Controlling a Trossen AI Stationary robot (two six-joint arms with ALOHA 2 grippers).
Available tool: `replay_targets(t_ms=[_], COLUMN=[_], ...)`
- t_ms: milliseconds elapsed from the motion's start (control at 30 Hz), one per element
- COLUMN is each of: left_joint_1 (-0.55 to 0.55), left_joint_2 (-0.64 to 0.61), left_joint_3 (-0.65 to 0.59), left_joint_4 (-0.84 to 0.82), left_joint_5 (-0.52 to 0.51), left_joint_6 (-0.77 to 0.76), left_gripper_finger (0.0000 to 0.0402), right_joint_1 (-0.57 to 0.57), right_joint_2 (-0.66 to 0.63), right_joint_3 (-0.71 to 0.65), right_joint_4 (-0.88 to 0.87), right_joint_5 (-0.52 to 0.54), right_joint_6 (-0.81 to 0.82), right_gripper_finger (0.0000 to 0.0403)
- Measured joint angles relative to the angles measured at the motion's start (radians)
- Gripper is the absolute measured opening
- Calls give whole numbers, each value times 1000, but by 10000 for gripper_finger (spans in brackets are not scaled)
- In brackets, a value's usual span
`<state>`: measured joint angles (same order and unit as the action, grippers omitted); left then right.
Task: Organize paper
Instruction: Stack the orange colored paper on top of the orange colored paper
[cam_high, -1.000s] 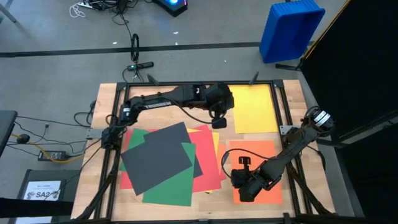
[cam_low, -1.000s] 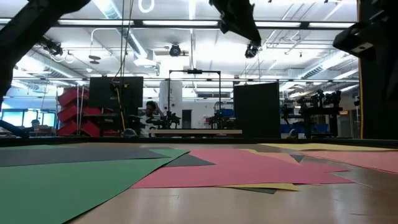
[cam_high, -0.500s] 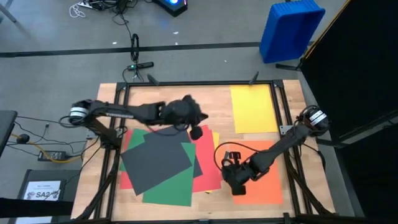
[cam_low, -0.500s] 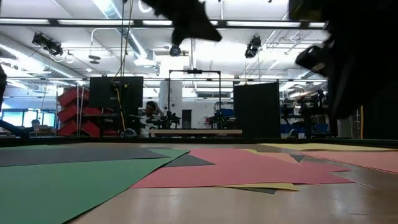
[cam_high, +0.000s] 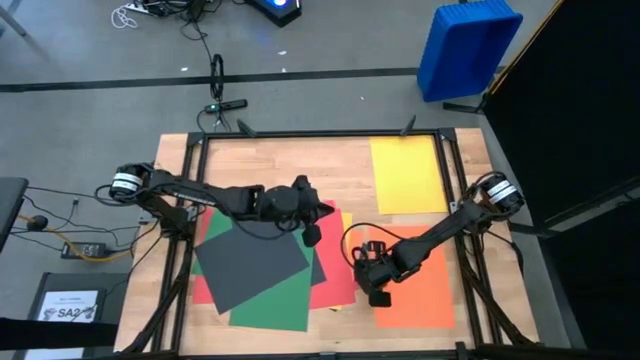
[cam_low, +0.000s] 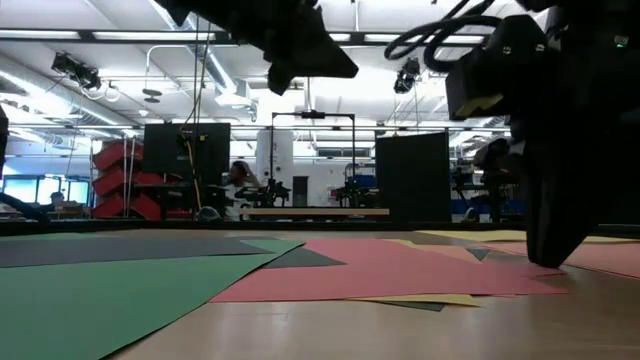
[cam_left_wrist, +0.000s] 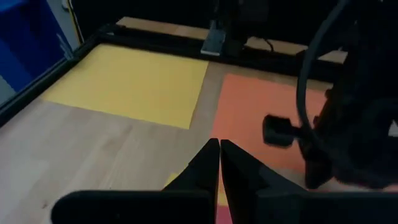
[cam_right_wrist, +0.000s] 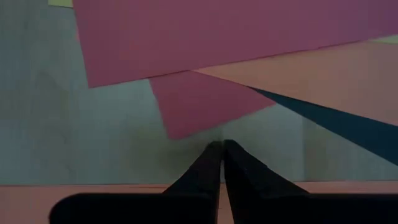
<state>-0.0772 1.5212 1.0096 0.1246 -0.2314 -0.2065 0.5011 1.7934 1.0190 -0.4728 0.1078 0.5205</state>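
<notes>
A messy pile of coloured paper (cam_high: 265, 265) lies left of a lone orange sheet (cam_high: 425, 290). The right gripper (cam_high: 378, 293), fingers shut and empty, sits at that sheet's left edge. The left gripper (cam_high: 312, 233), shut, empty, hovers over the pile. Sheets look light, floppy, slippery; best pinched at an exposed corner

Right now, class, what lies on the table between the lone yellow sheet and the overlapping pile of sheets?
In the high view, only bare wooden tabletop separates the yellow sheet from the pile; the left gripper, shut, hangs over the pile's upper edge.
</notes>
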Motion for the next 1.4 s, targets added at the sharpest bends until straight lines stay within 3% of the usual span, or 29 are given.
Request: replay_targets(t_ms=[767,1400], left_joint_1=[-3,-3], left_joint_2=[4,4], left_joint_3=[-2,-1], left_joint_4=[15,15], left_joint_5=[7,7], left_joint_6=[11,-8], left_gripper_finger=[0,0], right_joint_1=[35,41], right_joint_2=[7,8], right_joint_3=[3,1], right_joint_4=[-184,-234], right_joint_5=[-64,-86], right_joint_6=[98,132], right_gripper_finger=[0,0])
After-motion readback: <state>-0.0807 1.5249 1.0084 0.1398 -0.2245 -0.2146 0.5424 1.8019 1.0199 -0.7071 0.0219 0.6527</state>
